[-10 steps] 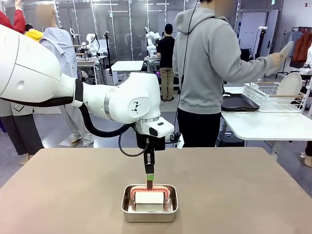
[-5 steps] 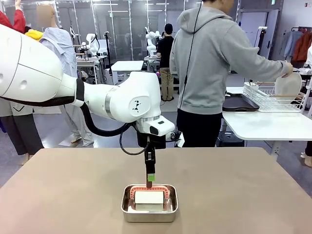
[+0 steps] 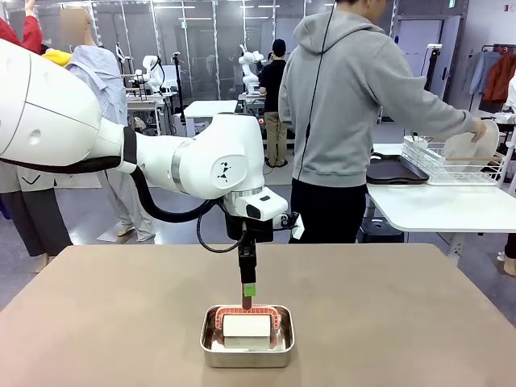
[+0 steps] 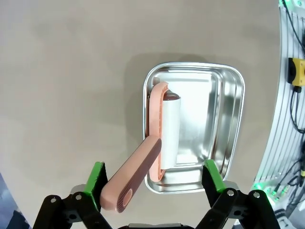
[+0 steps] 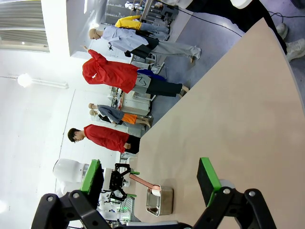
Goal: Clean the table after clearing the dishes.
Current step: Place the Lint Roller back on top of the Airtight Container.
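Table: a wide matte brown-taupe top with rounded corners; it runs across the whole near part of the front view, and its bare surface shows no marks.
Pan: a small shiny steel pan with rounded corners stands on the table near the front edge, about midway across.
Roller: a lint roller with a white roll and a salmon-pink frame lies in the pan; its pink handle rises out of the pan, over the rim, toward the left gripper.
Left arm: it comes in from the picture's left, bends at the elbow and points its wrist straight down over the pan.
Left gripper: the left gripper hangs above the pan with its green-padded fingers spread wide; the handle end sits between them, close to one finger, and whether it touches the pad cannot be told. In the front view the fingers line up one behind the other just above the handle's top.
Right gripper: the right gripper is spread wide with nothing between the pads, held off to the side, looking along the table toward the pan and the left arm.
Person: in a grey hooded top, back turned, standing beyond the far edge and holding a white plate at a wire rack on a white side table.
Tray: a dark tray lies on the side table beside the rack.
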Robot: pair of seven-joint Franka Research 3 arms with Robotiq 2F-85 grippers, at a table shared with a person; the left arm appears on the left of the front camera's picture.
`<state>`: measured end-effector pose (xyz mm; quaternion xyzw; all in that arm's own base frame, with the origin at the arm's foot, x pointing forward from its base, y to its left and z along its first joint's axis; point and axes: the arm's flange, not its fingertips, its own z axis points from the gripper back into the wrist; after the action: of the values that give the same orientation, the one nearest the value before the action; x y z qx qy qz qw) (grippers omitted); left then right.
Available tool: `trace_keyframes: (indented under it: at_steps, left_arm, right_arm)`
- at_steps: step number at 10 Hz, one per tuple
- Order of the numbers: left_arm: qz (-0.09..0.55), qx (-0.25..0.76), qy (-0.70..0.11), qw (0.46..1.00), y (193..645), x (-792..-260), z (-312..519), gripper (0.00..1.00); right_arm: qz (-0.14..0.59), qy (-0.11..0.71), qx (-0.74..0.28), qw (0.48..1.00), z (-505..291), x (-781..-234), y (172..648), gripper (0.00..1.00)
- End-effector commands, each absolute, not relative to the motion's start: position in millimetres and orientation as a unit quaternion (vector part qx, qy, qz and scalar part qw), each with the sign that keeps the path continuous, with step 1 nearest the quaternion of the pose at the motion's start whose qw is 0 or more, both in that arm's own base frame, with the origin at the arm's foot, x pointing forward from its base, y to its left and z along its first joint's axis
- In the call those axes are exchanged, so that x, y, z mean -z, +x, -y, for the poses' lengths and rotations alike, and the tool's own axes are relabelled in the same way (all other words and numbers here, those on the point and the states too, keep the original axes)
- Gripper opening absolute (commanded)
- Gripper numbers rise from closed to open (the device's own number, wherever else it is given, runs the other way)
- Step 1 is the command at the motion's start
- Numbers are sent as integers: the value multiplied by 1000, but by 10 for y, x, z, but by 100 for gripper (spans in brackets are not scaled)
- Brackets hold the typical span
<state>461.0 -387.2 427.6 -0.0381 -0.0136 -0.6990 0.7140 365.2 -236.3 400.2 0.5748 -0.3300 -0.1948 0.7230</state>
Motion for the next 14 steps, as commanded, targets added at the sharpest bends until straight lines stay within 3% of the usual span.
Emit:
trace_keyframes:
  at_steps: [1, 11, 12, 14]
  left_arm:
    - [11, 699, -39, 714, 4610, -4255, 3874, 100]
    - [11, 699, -40, 714, 4613, -4242, 3877, 100]
    - [27, 642, -142, 753, 4822, -4410, 3574, 100]
    - [63, 550, -249, 795, 4937, -4617, 2941, 100]
  right_arm:
    - [325, 574, 191, 727, 2364, -4029, 3624, 100]
    - [325, 574, 191, 727, 2364, -4029, 3624, 100]
    - [325, 574, 191, 727, 2364, -4029, 3624, 100]
    - [325, 574, 191, 727, 2364, -4029, 3624, 100]
